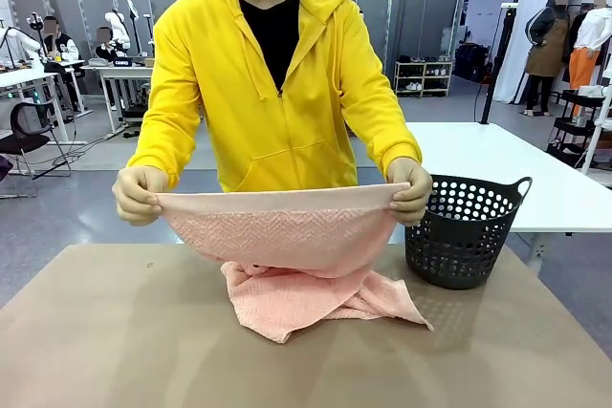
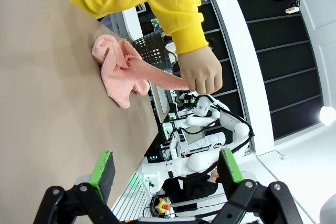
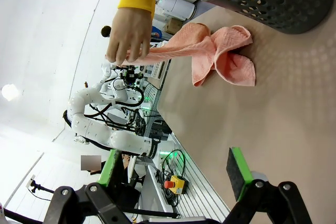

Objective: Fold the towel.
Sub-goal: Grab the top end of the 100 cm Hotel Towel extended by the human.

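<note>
Towel point(image 1: 287, 236) top edge pinched in person's hands point(image 1: 139, 195), lower part bunched on bench point(image 1: 115, 332) just beside basket point(image 1: 464, 236). Left gripper point(image 2: 166, 167) and right gripper point(image 3: 174, 170) both wide open, holding nothing.

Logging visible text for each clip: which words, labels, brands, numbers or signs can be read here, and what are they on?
No text is legible.
dark sign in the far background: pale lettering, too small to read.
towel: no print seen.
basket: no label seen.
yellow hoodie: no logo seen.
</note>
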Robot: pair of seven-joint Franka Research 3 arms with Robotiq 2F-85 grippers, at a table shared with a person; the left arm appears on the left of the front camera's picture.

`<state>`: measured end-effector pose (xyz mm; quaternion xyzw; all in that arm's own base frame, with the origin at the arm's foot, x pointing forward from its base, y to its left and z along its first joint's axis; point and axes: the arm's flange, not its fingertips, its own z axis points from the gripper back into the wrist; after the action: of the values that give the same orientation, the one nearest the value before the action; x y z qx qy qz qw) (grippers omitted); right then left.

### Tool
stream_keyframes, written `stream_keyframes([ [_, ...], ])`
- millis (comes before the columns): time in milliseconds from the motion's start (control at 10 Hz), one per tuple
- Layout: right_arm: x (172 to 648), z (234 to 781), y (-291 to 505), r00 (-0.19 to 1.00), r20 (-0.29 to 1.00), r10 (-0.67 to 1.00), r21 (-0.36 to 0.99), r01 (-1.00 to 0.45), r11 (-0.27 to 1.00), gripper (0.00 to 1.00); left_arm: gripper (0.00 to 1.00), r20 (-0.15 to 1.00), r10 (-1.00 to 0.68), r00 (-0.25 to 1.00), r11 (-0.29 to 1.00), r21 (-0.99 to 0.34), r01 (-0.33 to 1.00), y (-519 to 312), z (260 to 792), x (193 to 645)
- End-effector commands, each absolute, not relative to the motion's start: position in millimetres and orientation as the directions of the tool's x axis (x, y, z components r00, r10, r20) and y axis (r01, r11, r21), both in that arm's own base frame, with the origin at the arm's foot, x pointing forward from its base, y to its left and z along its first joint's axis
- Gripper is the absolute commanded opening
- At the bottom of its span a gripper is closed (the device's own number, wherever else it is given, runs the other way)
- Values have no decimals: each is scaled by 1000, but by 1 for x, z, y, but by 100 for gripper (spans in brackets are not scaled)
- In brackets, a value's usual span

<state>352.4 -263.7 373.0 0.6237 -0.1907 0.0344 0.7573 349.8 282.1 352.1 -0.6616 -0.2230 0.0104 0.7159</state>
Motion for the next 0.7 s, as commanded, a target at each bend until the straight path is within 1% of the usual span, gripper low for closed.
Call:
stream_keyframes([
  [0, 352, 374, -265, 924, 333, -188, 931, -291, 222, 100, 100, 306, 315, 898, 135, -951, 277, 284, 352, 349],
  [100, 352, 374, -265, 924, 333, -188, 931, -291, 222, 100, 100, 306, 310, 900, 124, -952, 280, 282, 352, 350],
  [200, 352, 373, -264, 925, 332, -186, 931, -290, 220, 100, 100, 399, 278, 874, 132, -917, 377, 275, 369, 346],
  [300, 342, 388, -264, 905, 398, -152, 900, -353, 255, 100, 100, 498, 208, 842, 205, -864, 460, 270, 394, 338],
  [400, 333, 406, -261, 883, 457, -111, 859, -405, 312, 100, 100, 565, 148, 812, 257, -815, 519, 264, 417, 331],
  [500, 321, 426, -250, 857, 513, -38, 806, -466, 365, 100, 100, 625, 104, 774, 291, -763, 577, 256, 443, 322],
  [600, 304, 457, -228, 815, 576, 68, 740, -554, 382, 100, 100, 694, -10, 720, 336, -675, 656, 233, 479, 308],
])
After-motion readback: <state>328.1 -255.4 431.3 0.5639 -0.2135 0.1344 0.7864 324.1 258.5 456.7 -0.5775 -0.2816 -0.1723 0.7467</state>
